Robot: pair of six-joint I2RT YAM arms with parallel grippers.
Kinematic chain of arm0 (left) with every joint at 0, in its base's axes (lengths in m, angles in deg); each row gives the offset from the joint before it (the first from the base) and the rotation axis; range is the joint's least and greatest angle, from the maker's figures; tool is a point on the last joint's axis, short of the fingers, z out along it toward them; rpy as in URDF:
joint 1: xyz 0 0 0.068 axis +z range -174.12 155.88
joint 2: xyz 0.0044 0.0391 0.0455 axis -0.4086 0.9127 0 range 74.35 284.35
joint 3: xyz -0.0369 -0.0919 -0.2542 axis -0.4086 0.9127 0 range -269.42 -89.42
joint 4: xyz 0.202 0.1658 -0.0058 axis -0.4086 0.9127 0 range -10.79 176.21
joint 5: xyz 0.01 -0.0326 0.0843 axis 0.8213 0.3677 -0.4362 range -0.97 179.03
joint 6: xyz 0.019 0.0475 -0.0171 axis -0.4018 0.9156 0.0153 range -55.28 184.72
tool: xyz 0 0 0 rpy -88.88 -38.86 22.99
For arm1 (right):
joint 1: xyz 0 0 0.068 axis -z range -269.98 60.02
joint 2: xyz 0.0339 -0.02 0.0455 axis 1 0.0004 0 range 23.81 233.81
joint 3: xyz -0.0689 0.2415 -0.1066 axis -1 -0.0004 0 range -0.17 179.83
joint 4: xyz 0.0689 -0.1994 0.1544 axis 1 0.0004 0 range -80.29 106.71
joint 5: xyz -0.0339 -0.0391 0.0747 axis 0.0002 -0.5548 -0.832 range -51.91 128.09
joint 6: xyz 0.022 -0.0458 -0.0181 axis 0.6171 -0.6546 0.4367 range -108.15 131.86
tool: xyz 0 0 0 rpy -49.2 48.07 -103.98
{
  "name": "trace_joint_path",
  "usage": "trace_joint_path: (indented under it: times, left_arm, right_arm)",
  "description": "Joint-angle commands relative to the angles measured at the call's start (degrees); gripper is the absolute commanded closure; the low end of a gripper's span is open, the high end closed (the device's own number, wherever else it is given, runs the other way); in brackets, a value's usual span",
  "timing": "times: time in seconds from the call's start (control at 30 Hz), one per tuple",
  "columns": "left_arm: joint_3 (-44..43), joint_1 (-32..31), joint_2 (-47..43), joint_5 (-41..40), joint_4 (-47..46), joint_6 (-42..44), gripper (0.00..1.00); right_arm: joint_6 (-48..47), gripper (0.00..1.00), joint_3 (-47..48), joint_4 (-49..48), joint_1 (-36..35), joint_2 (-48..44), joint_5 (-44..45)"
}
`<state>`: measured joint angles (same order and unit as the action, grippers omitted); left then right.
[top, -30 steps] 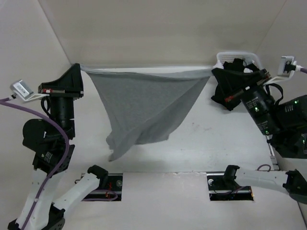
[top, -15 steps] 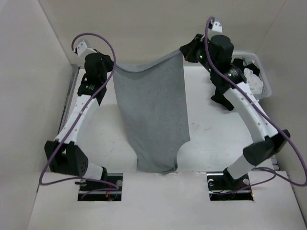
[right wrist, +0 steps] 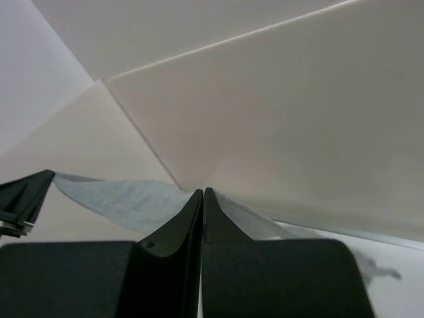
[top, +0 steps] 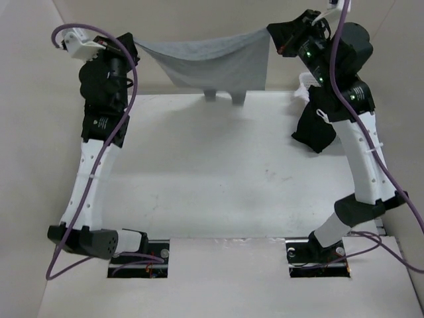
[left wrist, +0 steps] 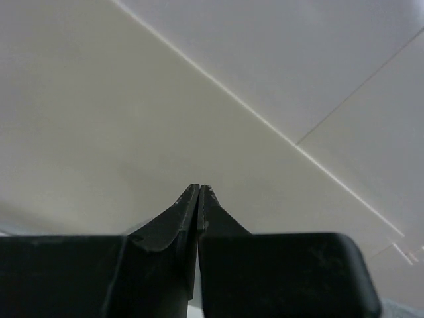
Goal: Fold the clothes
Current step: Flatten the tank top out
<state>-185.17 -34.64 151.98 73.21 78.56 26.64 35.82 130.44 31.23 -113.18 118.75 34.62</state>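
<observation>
The clothes [top: 209, 63], a light grey tank top, hang stretched between my two grippers high up against the back wall. The two shoulder straps dangle at the lower edge, just above the far end of the table [top: 212, 165]. My left gripper [top: 134, 45] is shut on the garment's left top corner. My right gripper [top: 270, 33] is shut on the right top corner. In the right wrist view the grey fabric [right wrist: 126, 202] runs from the shut right gripper [right wrist: 203, 191] leftwards. The left wrist view has the shut left gripper [left wrist: 199, 187] before bare wall, with the cloth hidden.
A black garment [top: 315, 132] lies on the table's right side under the right arm. A bit of a white basket [top: 301, 83] peeks out behind that arm. Beige walls close in the left, back and right sides.
Both arms have reached farther back. The tank top went from hanging down over the table's middle to hanging short and wide against the back wall.
</observation>
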Motion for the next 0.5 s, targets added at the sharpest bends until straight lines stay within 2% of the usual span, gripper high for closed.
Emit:
trace_joint_path:
  times: [0.0, 0.17, 0.3, 0.37, 0.47]
  left_arm:
    - [5.7, -0.1, -5.1, -0.1, -3.5, 1.6, 1.00]
    - [25.3, -2.7, -14.7, -1.5, -6.1, 0.9, 1.00]
    - [44.3, -5.9, -25.2, -5.0, -5.6, -0.2, 1.00]
    - [51.8, -6.2, -30.8, -5.9, -1.8, -1.1, 1.00]
    - [60.5, -6.6, -39.9, -6.0, 7.8, -4.2, 1.00]
  right_arm:
    - [-1.2, 1.00, -9.9, -3.5, -1.1, -5.7, 0.1]
    - [0.4, 1.00, -42.6, -14.3, -5.0, -21.8, 3.8]
    - [1.3, 1.00, -66.8, -18.8, -12.2, -33.1, 7.9]
    - [2.9, 1.00, -77.0, -19.1, -16.3, -36.8, 9.5]
    - [10.2, 1.00, -90.1, -19.7, -21.7, -42.0, 11.2]
